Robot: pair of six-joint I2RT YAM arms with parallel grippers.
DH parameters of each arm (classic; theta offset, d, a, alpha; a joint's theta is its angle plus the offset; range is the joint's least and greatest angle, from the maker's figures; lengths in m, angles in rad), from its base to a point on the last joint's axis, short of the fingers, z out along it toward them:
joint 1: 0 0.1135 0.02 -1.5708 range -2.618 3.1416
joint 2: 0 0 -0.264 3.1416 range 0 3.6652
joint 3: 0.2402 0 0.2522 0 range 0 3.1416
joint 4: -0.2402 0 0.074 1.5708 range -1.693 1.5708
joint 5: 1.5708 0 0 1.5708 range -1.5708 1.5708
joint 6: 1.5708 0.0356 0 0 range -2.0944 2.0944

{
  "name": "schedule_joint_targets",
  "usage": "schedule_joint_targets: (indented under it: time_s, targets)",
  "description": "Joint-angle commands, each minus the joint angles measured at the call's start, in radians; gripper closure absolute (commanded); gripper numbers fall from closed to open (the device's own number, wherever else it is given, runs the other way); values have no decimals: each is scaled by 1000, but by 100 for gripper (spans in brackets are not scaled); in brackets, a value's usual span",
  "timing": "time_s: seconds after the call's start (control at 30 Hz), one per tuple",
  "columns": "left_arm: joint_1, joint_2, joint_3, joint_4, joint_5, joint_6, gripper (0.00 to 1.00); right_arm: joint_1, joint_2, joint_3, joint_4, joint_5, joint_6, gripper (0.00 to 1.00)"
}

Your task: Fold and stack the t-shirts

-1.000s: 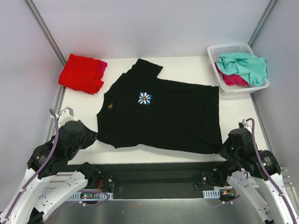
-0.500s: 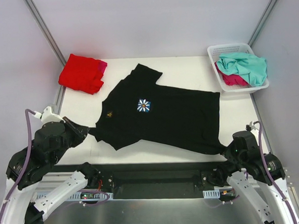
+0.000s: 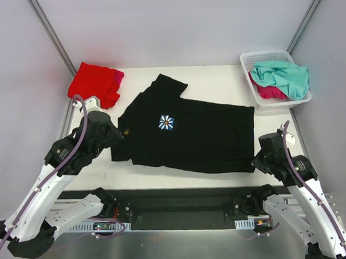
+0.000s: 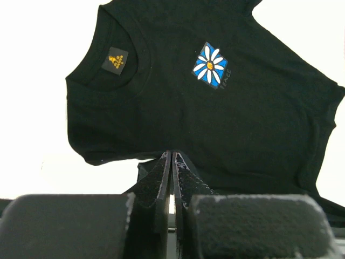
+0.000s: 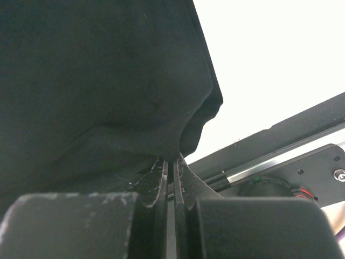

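The black shirt point(image 3: 190, 134) lies spread flat across the middle of the white desk point(image 3: 217, 80), front side up, with its collar toward the left and its hem toward the right. A white and blue daisy point(image 3: 167, 122) shows on the chest, and a small yellow label point(image 4: 118, 60) sits inside the collar. One sleeve points to the far side of the desk.

The left end effector point(image 4: 172, 162) is pinched narrow on the black shirt at its near left part, by the near sleeve. In the left wrist view a small fold of black cloth is caught between the fingers point(image 4: 158, 186) and lifted a little off the desk. The right end effector point(image 5: 171, 161) is pinched narrow as well, holding the near right corner of the hem. In the right wrist view the cloth bunches and hangs just above the fingers point(image 5: 188, 186), with the near edge of the desk beside it.

At the far left corner a folded red shirt point(image 3: 92, 84) rests on the desk, apart from the black shirt. A pink edge point(image 3: 119, 76) shows at its right side; I cannot tell how it lies under the red.

At the far right corner stands a white basket point(image 3: 267, 53). A crumpled teal shirt point(image 3: 285, 76) lies on top in it and drapes over its right rim. A pink shirt point(image 3: 269, 92) lies partly beneath the teal one.
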Motion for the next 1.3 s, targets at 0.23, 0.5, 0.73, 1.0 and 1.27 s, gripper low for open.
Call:
schedule_joint_targets:
  time_s: [0.23, 0.5, 0.73, 1.0, 1.27]
  targets:
    - [-5, 120, 3, 143, -49, 107, 100, 4, 58, 2, 75, 103, -2, 99]
    - [82, 235, 26, 219, 13, 178, 100, -2, 117, 19, 115, 141, 13, 99]
    - [159, 316, 86, 281, 58, 233, 100, -36, 180, 74, 142, 199, -16, 99]
    - [191, 459, 186, 327, 110, 276, 100, -177, 245, 77, 219, 147, -76, 99]
    - [193, 560, 247, 365, 159, 304, 100, -229, 308, 70, 273, 137, -102, 99]
